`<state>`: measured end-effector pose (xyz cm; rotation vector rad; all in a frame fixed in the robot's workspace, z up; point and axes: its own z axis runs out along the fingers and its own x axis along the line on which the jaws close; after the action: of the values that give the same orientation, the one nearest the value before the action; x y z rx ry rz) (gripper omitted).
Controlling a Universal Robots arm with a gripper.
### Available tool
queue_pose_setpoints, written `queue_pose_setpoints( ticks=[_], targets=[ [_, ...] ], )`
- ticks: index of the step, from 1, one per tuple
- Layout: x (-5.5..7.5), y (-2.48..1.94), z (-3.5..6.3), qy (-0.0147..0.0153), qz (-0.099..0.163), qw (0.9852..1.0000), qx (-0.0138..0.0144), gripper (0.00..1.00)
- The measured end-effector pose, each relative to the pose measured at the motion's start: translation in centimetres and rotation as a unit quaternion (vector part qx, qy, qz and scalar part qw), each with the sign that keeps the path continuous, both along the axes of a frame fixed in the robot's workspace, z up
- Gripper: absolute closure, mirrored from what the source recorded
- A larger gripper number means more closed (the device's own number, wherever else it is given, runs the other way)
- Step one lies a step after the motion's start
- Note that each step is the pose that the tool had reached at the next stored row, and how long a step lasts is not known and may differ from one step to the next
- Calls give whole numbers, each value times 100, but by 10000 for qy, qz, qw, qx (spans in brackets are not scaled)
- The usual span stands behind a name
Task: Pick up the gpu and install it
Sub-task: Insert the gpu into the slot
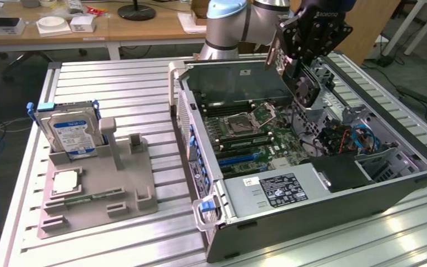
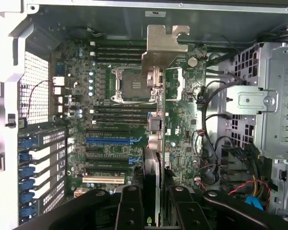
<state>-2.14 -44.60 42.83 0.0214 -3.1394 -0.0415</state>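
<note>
The gpu (image 1: 303,83), a flat black card with a silver-grey bracket (image 1: 273,54) at one end, hangs on edge above the back of the open computer case (image 1: 295,217). My gripper (image 1: 311,34) is shut on it from above. In the wrist view the gpu (image 2: 154,143) appears edge-on, its bracket (image 2: 162,45) at the far end, with my gripper (image 2: 156,211) clamping it between two black fingers (image 2: 131,208). Below it lies the green motherboard (image 2: 182,115), whose blue expansion slot (image 2: 113,141) sits off to one side of the card's edge.
On the exterior view's left a grey fixture (image 1: 117,189) holds a silver hard drive (image 1: 69,130) with a blue-and-white label and a small square chip (image 1: 65,182). Inside the case are the CPU socket (image 2: 132,86), drive cage (image 2: 264,100), cables (image 2: 249,191) and blue-clipped slot covers (image 2: 38,163).
</note>
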Motion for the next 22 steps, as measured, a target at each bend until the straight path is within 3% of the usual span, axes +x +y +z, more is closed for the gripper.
queue_pose_setpoints(
  ticks=[5, 11, 22],
  targets=[
    [-1, -1, 0, 0, 271, 9996, 0, 74],
    [-1, -1, 0, 0, 608, 9982, 1, 74],
    [-1, -1, 0, 0, 1238, 9923, 0, 74]
  ],
)
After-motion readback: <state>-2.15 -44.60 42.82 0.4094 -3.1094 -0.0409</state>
